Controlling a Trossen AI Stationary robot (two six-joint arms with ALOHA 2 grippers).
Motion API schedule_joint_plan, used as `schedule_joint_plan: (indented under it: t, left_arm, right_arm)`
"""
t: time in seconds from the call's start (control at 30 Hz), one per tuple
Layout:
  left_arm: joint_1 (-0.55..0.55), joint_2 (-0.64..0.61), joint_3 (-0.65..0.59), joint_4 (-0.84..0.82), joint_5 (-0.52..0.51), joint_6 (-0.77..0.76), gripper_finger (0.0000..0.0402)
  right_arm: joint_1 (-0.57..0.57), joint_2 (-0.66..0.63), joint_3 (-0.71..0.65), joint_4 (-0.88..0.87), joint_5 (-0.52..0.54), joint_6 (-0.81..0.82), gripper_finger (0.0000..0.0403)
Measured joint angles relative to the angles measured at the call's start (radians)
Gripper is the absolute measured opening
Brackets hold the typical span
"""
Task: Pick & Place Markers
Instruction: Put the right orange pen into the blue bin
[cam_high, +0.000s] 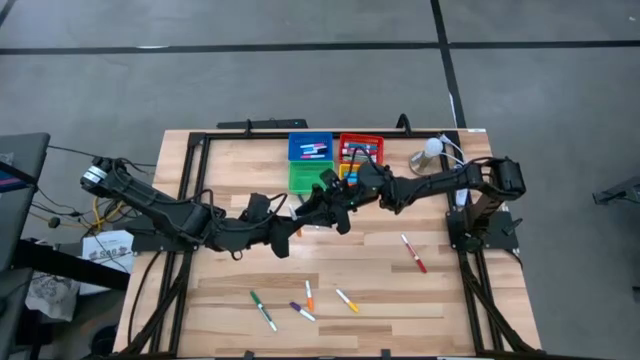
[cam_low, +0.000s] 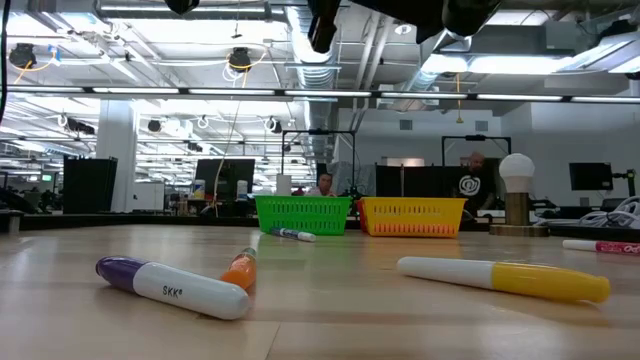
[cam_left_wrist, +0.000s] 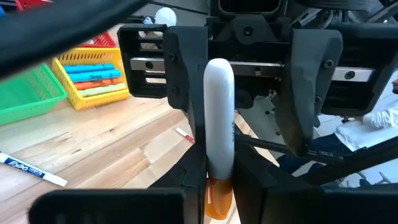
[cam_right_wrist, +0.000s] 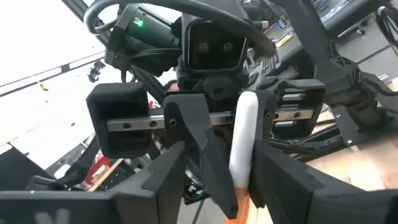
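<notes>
Both arms bunch up over the middle of the table (cam_high: 330, 270), so the high view hides the held orange-capped marker (cam_left_wrist: 217, 130) only in part. Lettering on the markers in the yellow bin (cam_left_wrist: 93, 78) is too blurry to read.

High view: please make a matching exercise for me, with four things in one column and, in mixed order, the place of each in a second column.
Things:
1. blue bin
2. red bin
3. red-capped marker
4. purple-capped marker

Places:
A. lies alone, right of centre
B. near the front edge of the table, left of centre
C. far row, directly left of the red bin
D. far row, directly right of the blue bin

Pairs: 1-C, 2-D, 3-A, 4-B
</notes>
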Motion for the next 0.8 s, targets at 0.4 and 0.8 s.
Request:
schedule_joint_plan:
  t: [0.4,0.8]
  left_arm:
    - [0.000,0.000,0.000,-0.028,0.002,-0.004,0.0049]
    - [0.013,0.000,0.000,-0.081,0.003,-0.005,0.0050]
  right_arm:
    - [-0.096,-0.001,0.000,-0.160,-0.025,-0.079,0.0184]
    - [-0.189,-0.035,-0.013,-0.181,-0.216,-0.177,0.0153]
